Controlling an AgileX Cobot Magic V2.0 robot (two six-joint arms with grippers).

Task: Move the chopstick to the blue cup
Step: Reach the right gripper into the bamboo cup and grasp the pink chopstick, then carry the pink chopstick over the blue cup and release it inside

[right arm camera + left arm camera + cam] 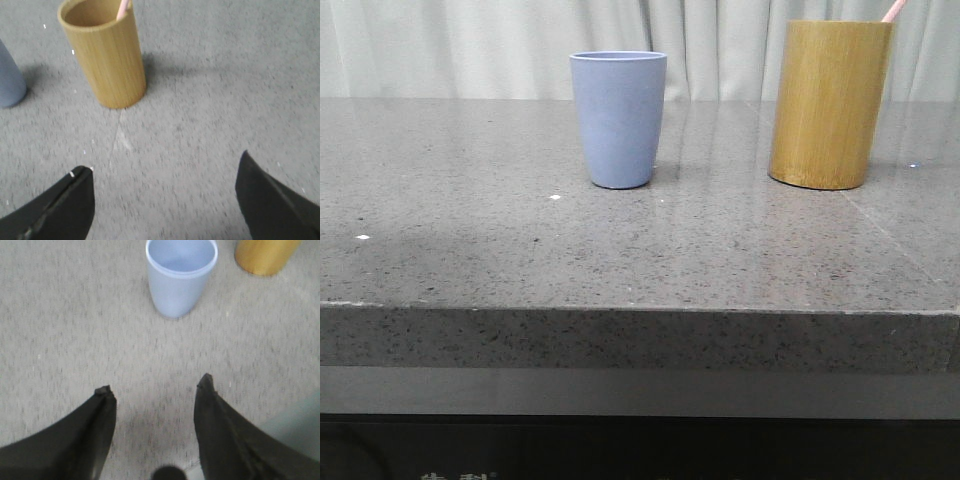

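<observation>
The blue cup [618, 118] stands upright near the middle of the grey stone table, and it looks empty from above [181, 275]. Right of it stands a taller bamboo cylinder [828, 103] with the pale pink chopstick [893, 10] poking out of its top; its pink end also shows at the cylinder's rim [123, 8]. My left gripper [155, 384] is open over bare table, short of the blue cup. My right gripper [165, 162] is open wide with nothing between its fingers, short of the bamboo cylinder [105, 55].
The table's front edge [640, 310] runs across the front view. A pale curtain [470, 45] hangs behind the table. A seam in the stone [119, 132] runs toward the bamboo cylinder. Part of the blue cup [9, 80] is beside the cylinder.
</observation>
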